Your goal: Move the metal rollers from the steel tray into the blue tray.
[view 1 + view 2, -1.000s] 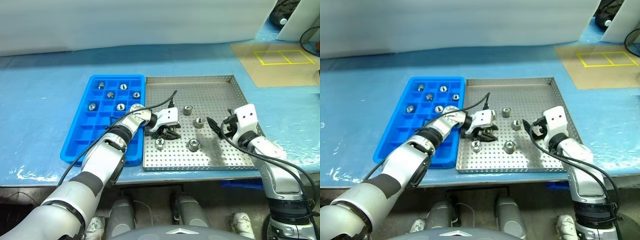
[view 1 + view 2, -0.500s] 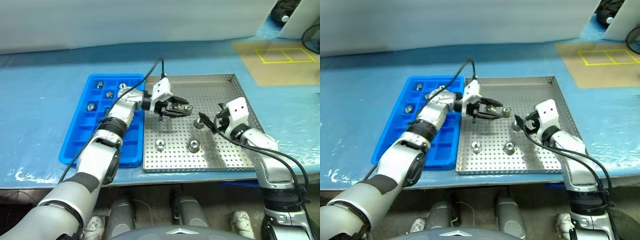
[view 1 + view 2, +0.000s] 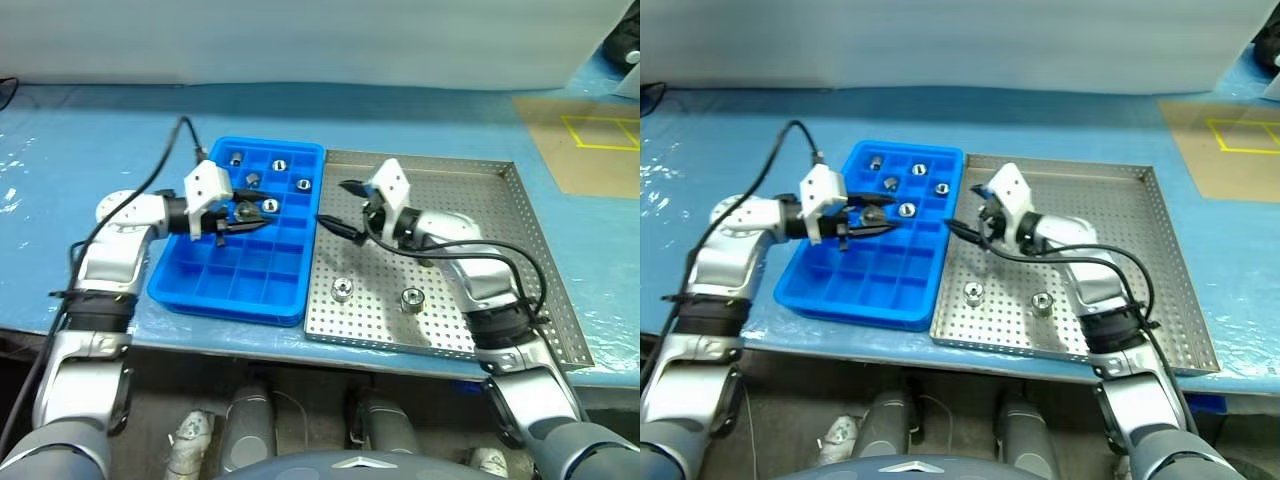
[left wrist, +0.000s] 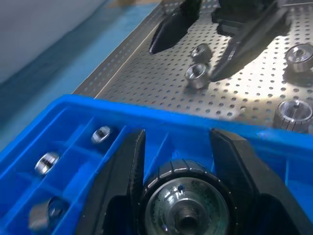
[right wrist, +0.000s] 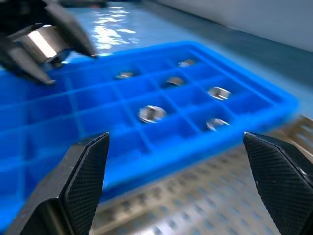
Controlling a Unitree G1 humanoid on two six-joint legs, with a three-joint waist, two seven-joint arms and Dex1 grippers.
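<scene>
Left claw [image 3: 243, 214] is extended nearly level over the blue tray [image 3: 200, 290], arm reaching in from the tray's outer side with the fingers pointing toward the steel tray [image 3: 520, 300]; it's clamped tight on one roller [image 4: 187, 205], a knurled shiny cylinder with a centre hole, held above the tray's middle compartments. Right claw [image 3: 345, 207] is also near level, forearm lying across the steel tray, fingers spread wide with nothing between them, tips hanging at the steel tray's edge just beside the blue tray. Blue tray is glossy moulded plastic with a grid of square cells; several rollers [image 3: 271, 206] already sit in cells toward its far end. Steel tray is matte silver sheet, low rim, base punched with rows of small holes; two rollers [image 3: 342, 290] stand apart near its front edge and the left wrist view shows a couple more under the right claw's fingers [image 4: 244, 46]. Both trays rest side by side on the blue sheet-covered surface [image 3: 80, 150]. Versus a second ago: left claw was down on the steel tray near its blue-tray side, it has since lifted and swung over to the blue tray; right claw has crossed from the steel tray's far side to the side by the blue tray.
</scene>
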